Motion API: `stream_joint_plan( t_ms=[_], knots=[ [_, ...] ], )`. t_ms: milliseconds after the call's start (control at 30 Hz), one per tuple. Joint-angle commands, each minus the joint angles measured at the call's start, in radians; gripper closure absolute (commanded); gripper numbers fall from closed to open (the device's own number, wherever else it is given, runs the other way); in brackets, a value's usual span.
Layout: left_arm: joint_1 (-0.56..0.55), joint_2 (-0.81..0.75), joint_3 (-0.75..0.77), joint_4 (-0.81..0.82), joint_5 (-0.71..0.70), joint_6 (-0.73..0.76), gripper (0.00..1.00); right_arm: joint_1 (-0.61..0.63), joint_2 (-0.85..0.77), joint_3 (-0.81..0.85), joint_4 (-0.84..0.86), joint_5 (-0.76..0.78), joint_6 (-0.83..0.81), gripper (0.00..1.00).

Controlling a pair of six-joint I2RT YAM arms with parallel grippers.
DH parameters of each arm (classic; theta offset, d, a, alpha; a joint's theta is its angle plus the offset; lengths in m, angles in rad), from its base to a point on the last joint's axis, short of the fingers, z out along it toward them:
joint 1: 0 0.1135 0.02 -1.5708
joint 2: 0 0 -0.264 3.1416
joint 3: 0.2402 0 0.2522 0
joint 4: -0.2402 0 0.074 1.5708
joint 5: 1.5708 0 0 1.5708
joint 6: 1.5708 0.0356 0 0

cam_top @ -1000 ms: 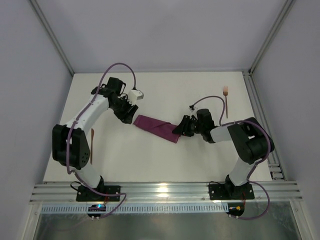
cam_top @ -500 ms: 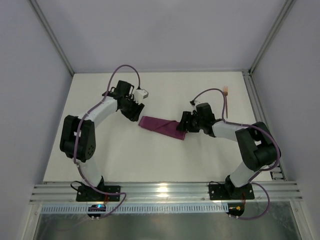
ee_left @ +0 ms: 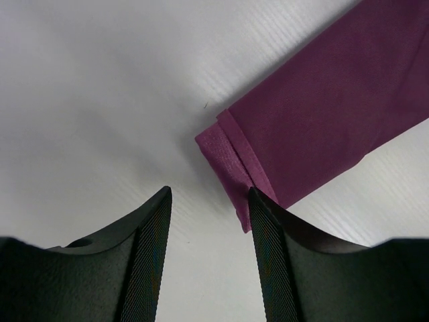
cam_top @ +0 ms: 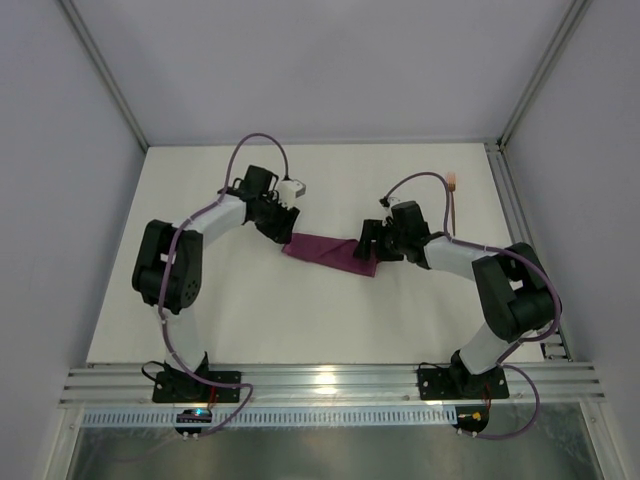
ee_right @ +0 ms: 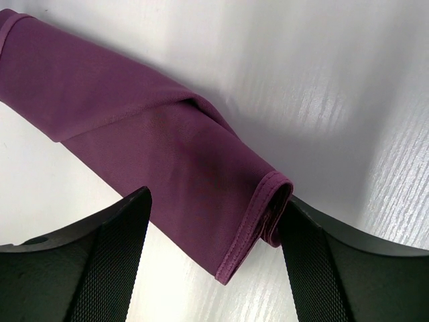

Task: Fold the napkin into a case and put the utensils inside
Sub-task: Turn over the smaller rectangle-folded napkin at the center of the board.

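Top external | case (cam_top: pixel 328 250) looks fully folded, flat on mid desk (cam_top: pixel 300 320) | left tool (cam_top: pixel 283 232) spread, empty, at its left end | right tool (cam_top: pixel 368 248) spread astride right end, gripping nothing | fork (cam_top: pixel 455 195) far right, outside | to do: load utensils

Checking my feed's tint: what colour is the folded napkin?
The napkin is plain maroon-purple; right wrist view.

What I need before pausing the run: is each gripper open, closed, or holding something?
Left gripper: open, holding nothing.
Right gripper: open, straddling the napkin end, not gripping.
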Motion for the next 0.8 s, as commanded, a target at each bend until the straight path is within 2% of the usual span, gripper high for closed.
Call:
stream_joint_plan(
  t_ms=[0, 233, 333, 367, 467, 767],
  knots=[
    [-0.012, -0.009, 0.007, 0.058, 0.078, -0.034, 0.48, -0.002, 0.018, 0.044, -0.015, 0.008, -0.02, 0.23],
    [-0.035, 0.091, 0.069, -0.012, 0.022, -0.037, 0.51, -0.004, 0.026, 0.044, -0.009, 0.01, -0.015, 0.22],
    [-0.058, 0.1, 0.075, -0.028, -0.031, -0.031, 0.62, -0.004, 0.004, 0.07, -0.082, 0.062, -0.041, 0.22],
    [-0.06, 0.103, 0.075, -0.031, -0.034, -0.026, 0.69, -0.004, -0.003, 0.084, -0.096, 0.096, -0.047, 0.23],
    [-0.061, 0.106, 0.075, -0.051, -0.027, -0.025, 0.75, -0.004, -0.025, 0.104, -0.139, 0.139, -0.072, 0.22],
    [-0.066, 0.027, -0.013, -0.02, -0.05, -0.038, 0.73, -0.007, -0.086, 0.088, -0.173, 0.191, -0.095, 0.27]
  ],
)
